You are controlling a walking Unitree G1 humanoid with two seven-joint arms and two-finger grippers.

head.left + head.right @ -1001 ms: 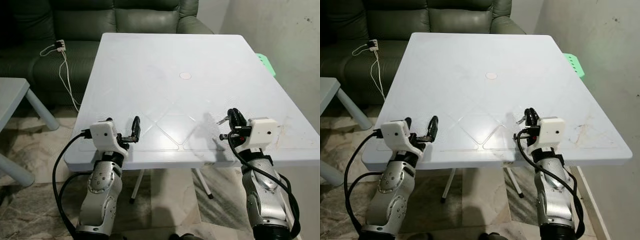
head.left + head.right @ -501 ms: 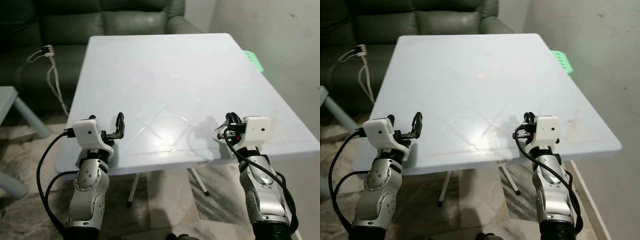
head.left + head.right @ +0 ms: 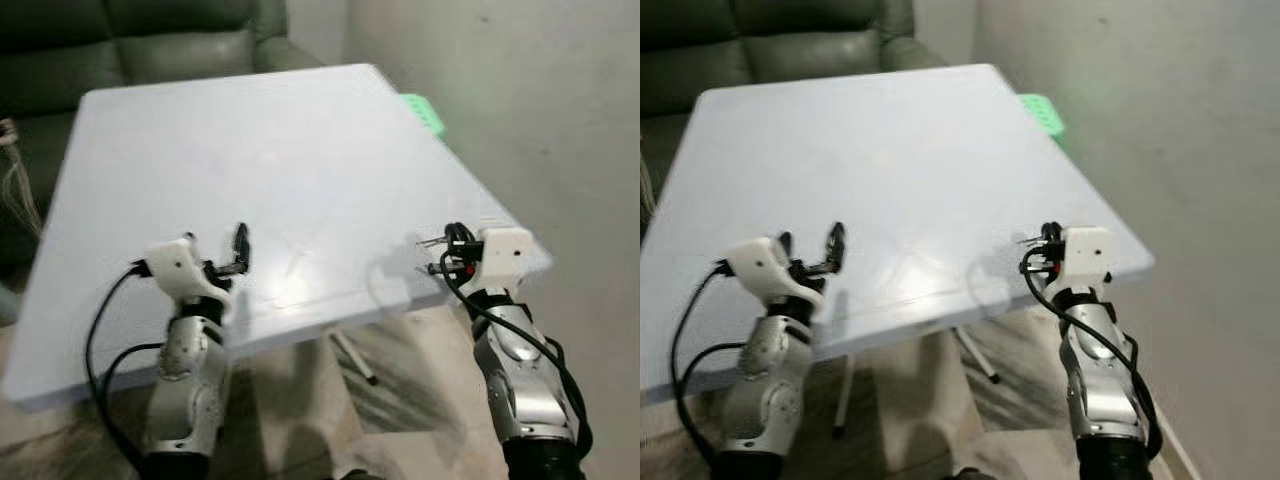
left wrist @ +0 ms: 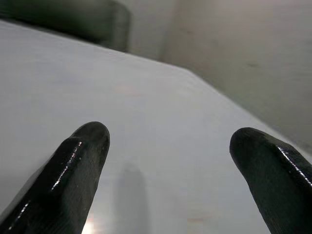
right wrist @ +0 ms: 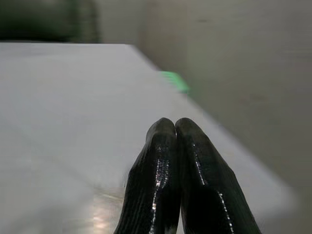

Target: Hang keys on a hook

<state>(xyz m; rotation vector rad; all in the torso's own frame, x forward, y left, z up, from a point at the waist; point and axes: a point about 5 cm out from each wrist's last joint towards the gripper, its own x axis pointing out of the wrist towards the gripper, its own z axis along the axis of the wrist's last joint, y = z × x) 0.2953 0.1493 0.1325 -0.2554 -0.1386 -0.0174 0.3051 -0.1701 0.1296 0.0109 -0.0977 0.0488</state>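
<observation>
Left eye view: both silver arms are bent up at the elbow over the near edge of the pale plastic table (image 3: 250, 130). The left gripper (image 3: 239, 250) sits at about 8 o'clock from the table's middle, forearm rising steeply from the bottom edge, wrist tipped forward, its two black fingers standing apart. The right gripper (image 3: 452, 250) is at about 4 o'clock, by the table's near right corner, forearm upright, fingers pointing forward. A small metal key (image 3: 431, 240) pokes out of its tip toward 9 o'clock. A green stool (image 3: 424, 111) peeks out past the table's right edge at 2 o'clock, with a dark green sofa (image 3: 150, 40) at 12 o'clock.

Right eye view: same layout, blurred; the keys (image 3: 1028, 241) show as a faint glint at the right gripper's tip.

Left wrist view: the two black fingers (image 4: 73, 180) are spread wide over the tabletop.

Right wrist view: the two fingers (image 5: 156, 185) are pressed together; the keys cannot be made out here.
</observation>
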